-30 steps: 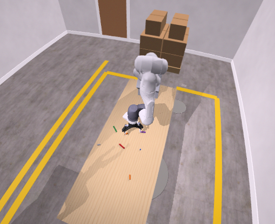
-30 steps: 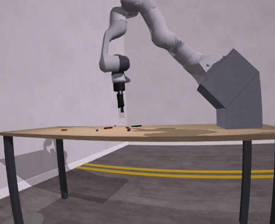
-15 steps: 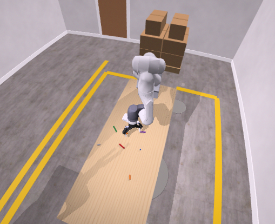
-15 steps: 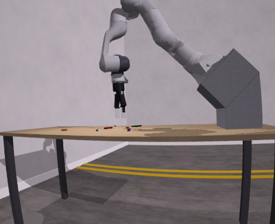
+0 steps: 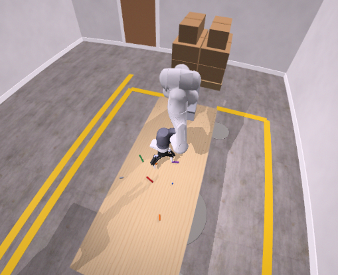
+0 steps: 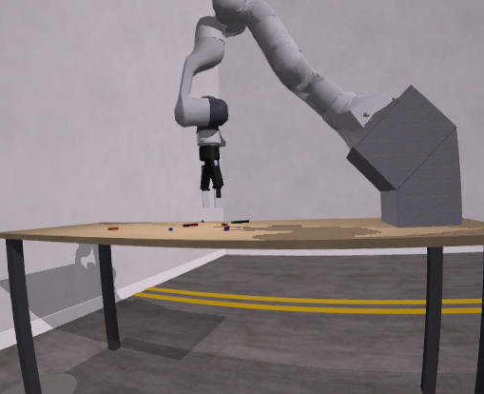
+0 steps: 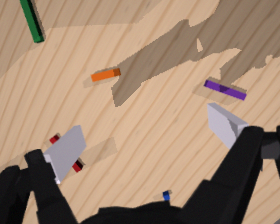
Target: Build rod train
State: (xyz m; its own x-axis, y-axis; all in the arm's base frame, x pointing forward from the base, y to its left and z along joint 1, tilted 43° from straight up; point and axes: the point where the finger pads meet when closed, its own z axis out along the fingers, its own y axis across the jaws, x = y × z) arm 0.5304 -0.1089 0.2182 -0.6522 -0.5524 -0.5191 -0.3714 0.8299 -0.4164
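Observation:
My gripper (image 5: 162, 160) is open and empty and hangs above the table; it also shows in the side view (image 6: 212, 202) and the wrist view (image 7: 147, 136). Below it lie a short orange rod (image 7: 105, 75), a purple rod (image 7: 225, 89) and a small blue rod (image 7: 166, 195). A red rod is partly hidden behind my left finger. A green rod (image 7: 31, 21) lies at the top left. From above I see the purple rod (image 5: 175, 162), the blue rod (image 5: 172, 183), the red rod (image 5: 149, 179), the green rod (image 5: 141, 158) and a grey rod (image 5: 121, 177).
A second orange rod (image 5: 159, 217) lies alone far down the table. The robot base (image 6: 407, 162) stands at the table's other end. Cardboard boxes (image 5: 202, 46) are stacked on the floor behind the table.

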